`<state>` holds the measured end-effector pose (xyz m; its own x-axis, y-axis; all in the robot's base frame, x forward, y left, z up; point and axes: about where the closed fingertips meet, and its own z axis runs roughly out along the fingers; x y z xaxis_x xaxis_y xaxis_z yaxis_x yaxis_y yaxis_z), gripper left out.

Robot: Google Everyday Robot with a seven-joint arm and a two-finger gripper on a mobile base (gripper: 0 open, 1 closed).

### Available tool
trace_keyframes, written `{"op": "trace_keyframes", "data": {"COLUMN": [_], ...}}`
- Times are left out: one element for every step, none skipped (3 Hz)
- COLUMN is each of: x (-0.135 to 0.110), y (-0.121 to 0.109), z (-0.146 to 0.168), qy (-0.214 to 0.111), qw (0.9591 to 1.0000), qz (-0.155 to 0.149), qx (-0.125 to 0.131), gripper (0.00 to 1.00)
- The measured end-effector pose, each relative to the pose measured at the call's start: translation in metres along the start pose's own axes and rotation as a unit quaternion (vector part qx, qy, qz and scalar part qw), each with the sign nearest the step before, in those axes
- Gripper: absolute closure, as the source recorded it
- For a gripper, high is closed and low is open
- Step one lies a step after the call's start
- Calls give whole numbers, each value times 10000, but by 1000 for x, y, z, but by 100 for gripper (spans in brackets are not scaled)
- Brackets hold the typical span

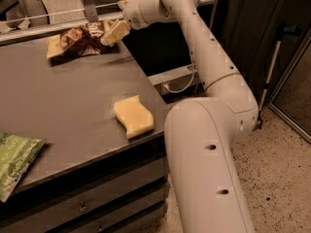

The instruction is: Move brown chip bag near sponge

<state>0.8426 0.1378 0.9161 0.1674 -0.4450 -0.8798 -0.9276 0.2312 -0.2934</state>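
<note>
While outstretched, gripper [115,32] at brown chip bag [78,39].

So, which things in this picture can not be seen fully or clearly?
- Camera view: the gripper covers the right end of the brown chip bag; whether it touches the bag cannot be told.
- Camera view: the green snack bag is cut off by the left edge.
- Camera view: the white lettering on the brown bag is too small to read.
</note>
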Motion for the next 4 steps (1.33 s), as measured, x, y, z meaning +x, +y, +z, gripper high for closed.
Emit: {"op": "trace_keyframes", "data": {"x": [6,16,20,18], "y": [3,6,8,8], "z": [19,32,38,37], "qy": [31,154,210,201], "qw": [9999,9994,9992,9992], "qz": [125,231,228,196], "qx": [-106,-200,-251,-267], "gripper": [0,0,18,41]}}
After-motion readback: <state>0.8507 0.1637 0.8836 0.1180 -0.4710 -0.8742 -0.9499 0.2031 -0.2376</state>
